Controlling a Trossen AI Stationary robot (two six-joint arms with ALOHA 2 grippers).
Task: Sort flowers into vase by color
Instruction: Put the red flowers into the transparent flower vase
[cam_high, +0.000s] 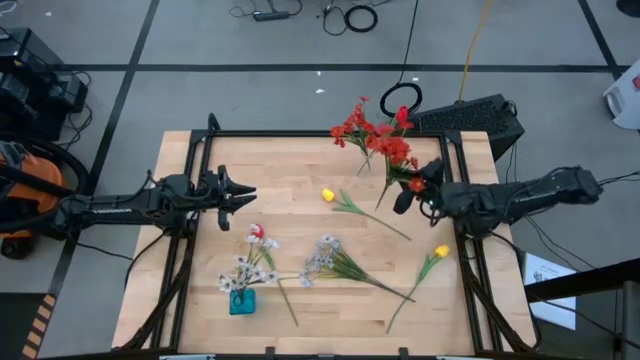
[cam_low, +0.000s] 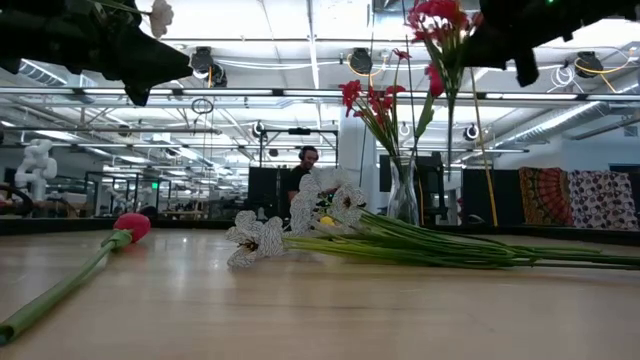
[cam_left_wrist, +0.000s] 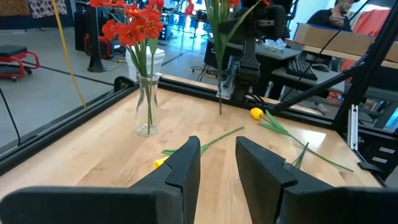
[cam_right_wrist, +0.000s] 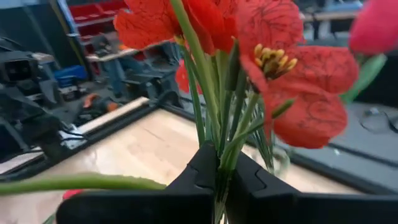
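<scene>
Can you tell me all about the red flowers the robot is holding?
The red flowers are a fake-looking bunch: wide red petals with dark veins, yellow centres, thin green stalks. The right pincer is shut on the stalks, holding them upright above the table's far right part. They hang beside the clear vase, which already holds more red blooms. From these pictures I cannot tell whether they touch the vase.

Bright overhead light — wrist foreground blurred.

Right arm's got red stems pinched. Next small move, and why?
Probably carry them over the clear vase and lower the stalks in. The right claw is shut on the red flower stems just beside that vase, which already holds red blooms. The left claw waits open.
</scene>
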